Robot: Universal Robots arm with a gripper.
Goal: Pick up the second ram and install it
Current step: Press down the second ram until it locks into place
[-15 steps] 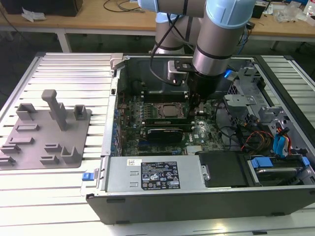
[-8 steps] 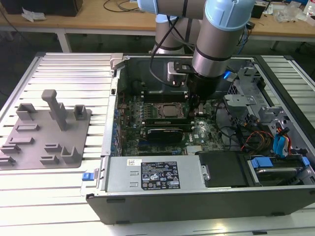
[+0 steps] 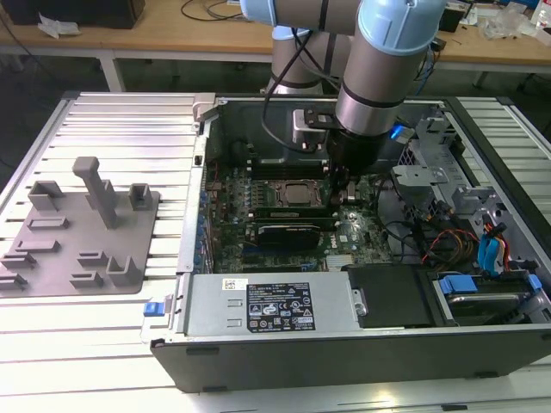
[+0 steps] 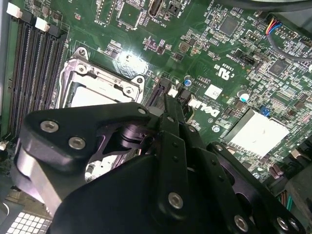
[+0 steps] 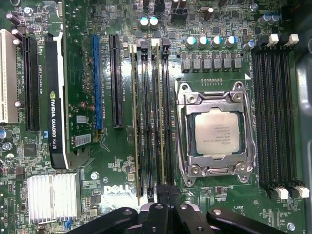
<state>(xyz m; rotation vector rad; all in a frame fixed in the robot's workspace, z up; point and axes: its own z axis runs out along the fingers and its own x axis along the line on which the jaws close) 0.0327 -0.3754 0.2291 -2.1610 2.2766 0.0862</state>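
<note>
Second ram [image 5: 157,117] upright between slots [image 5: 146,117]

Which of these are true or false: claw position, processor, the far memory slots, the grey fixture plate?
1. The black claw is over the green motherboard inside the open black computer case. True.
2. The square silver processor sits in its socket with no cooler over it. True.
3. The four long black memory slots, on the side of the processor away from the black graphics card, are all filled. False: they look empty.
4. The grey plastic fixture plate lies inside the case. False: it lies outside it on the slatted metal table, at the exterior view's left.
</note>
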